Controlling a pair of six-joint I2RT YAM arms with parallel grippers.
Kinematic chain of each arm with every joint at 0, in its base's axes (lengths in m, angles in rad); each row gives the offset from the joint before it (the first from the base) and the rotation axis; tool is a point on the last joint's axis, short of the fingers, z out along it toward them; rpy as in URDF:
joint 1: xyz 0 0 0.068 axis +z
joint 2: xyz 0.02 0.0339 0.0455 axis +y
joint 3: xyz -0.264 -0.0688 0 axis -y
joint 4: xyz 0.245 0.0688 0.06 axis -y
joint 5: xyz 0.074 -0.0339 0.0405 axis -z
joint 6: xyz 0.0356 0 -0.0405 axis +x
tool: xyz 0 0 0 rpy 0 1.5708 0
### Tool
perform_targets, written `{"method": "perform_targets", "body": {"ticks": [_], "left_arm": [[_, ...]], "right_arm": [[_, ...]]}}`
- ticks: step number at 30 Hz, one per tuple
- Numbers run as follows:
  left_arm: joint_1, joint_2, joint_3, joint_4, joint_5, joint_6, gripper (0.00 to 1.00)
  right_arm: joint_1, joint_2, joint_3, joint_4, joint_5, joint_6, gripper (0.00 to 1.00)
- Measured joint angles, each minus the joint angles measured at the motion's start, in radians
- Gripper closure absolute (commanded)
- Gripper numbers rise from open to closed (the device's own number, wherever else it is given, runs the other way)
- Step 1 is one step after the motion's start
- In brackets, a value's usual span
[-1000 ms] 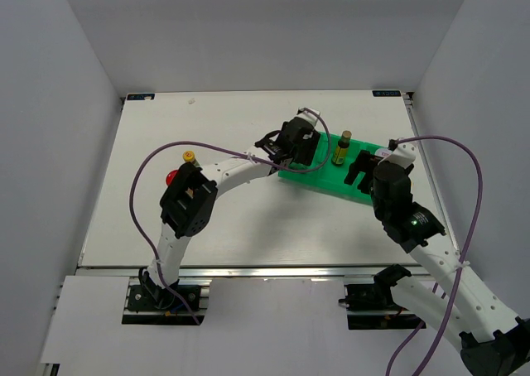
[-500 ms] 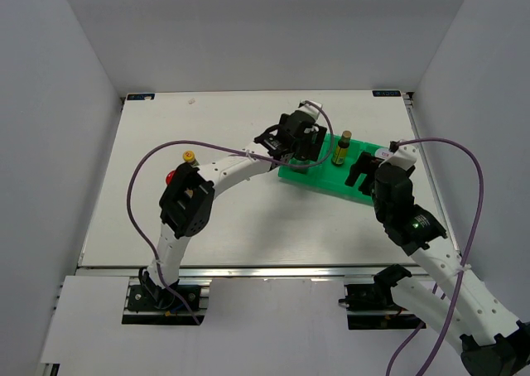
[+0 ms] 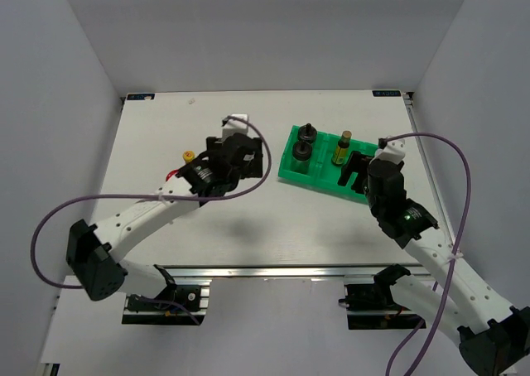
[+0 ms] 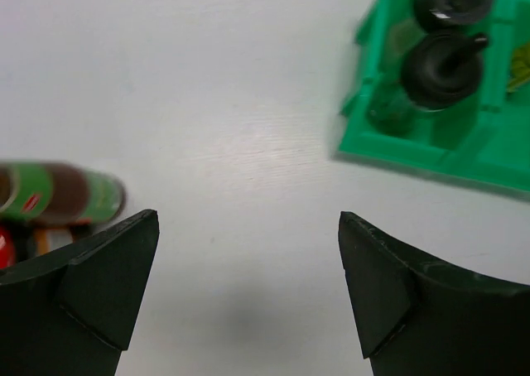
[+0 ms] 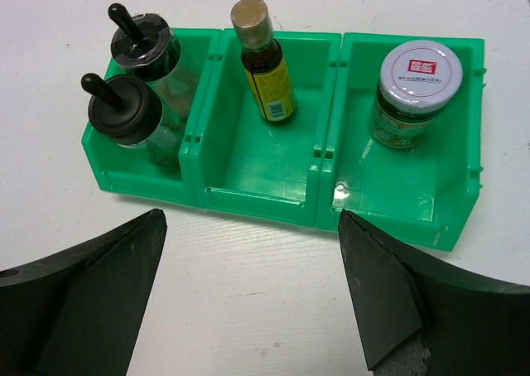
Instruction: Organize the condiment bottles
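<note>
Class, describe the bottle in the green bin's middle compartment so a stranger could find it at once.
On the white table lies a green bin with three compartments. Alone in the middle one stands a slim dark bottle. Unlike the two black-capped clear bottles and the squat white-lidded jar flanking it, it has a yellow label and tan cap.

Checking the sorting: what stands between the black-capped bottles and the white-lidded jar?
A dark yellow-labelled bottle, upright, alone in the middle compartment of the bin, shown in the right wrist view.
</note>
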Motion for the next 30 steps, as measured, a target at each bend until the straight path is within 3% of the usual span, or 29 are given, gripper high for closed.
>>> {"method": "perform_targets", "body": {"ticks": [6,12,22,30], "left_arm": [[0.093,-0.148,-0.168,-0.154,-0.106,-0.177,0.02],[0.222,-0.243,-0.224,-0.167,-0.159,-0.214,0.02],[0.326,-0.052,-0.190,-0.065,-0.214,-0.153,0.02],[0.339,-0.045,-0.234,0.086,-0.218,-0.084,0.02]], "right_arm": [[0.000,0.050,0.000,0.042,-0.044,-0.004,0.11],[0.000,0.114,0.000,0.058,-0.082,-0.009,0.11],[0.000,0.103,0.000,0.055,-0.079,-0.011,0.11],[0.000,0.079,0.000,0.055,-0.077,-0.019,0.11]]}}
